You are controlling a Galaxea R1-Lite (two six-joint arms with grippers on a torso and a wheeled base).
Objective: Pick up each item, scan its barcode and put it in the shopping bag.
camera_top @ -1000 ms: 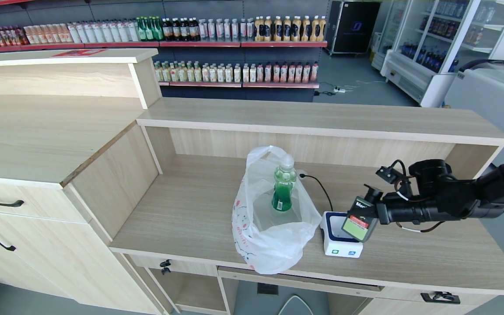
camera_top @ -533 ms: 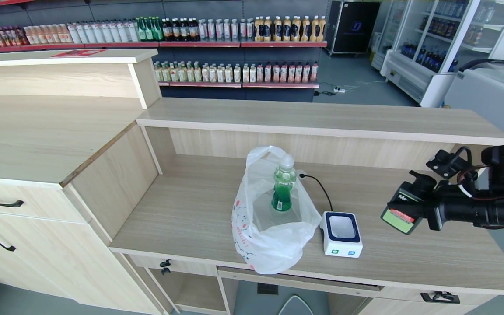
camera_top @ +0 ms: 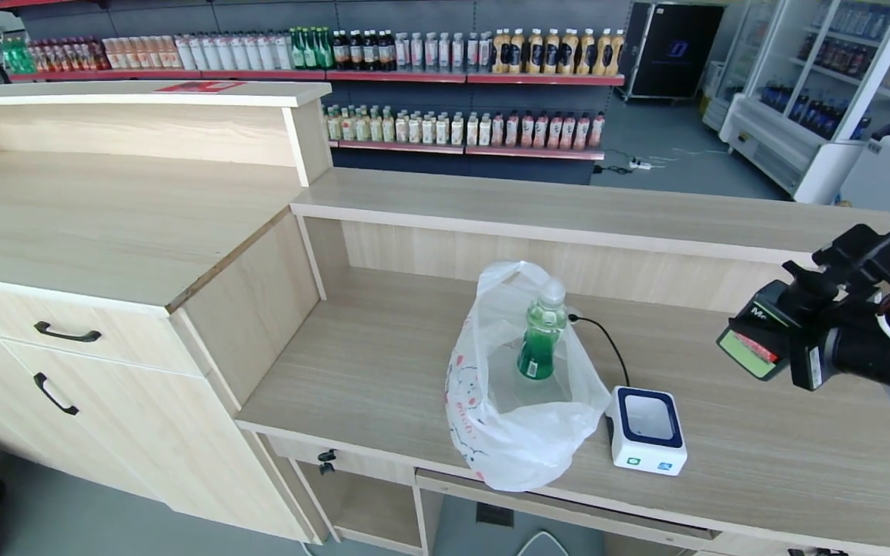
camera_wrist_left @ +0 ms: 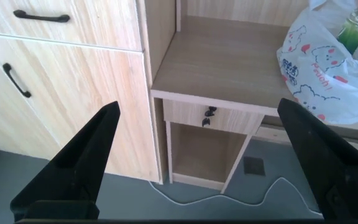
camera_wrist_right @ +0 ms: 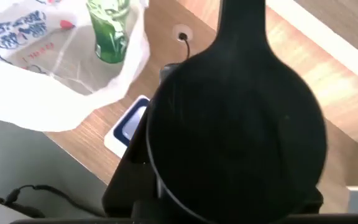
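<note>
The whole view is shifted by the camera. On the counter [camera_top: 383,363], the bag [camera_top: 491,432] with a bottle [camera_top: 541,344] upright inside and the scanner [camera_top: 648,428] just beside it are left unmoved. The pack [camera_top: 750,351] is drawn off from above the scanner, rightward and higher, so the scan is judged done and bagging is still owed. The pack is clamped in the jaws of the right gripper [camera_top: 769,340], well apart from the bag. The left gripper [camera_wrist_left: 199,109] is held higher than the counter top, its jaws spread wide on nothing.
</note>
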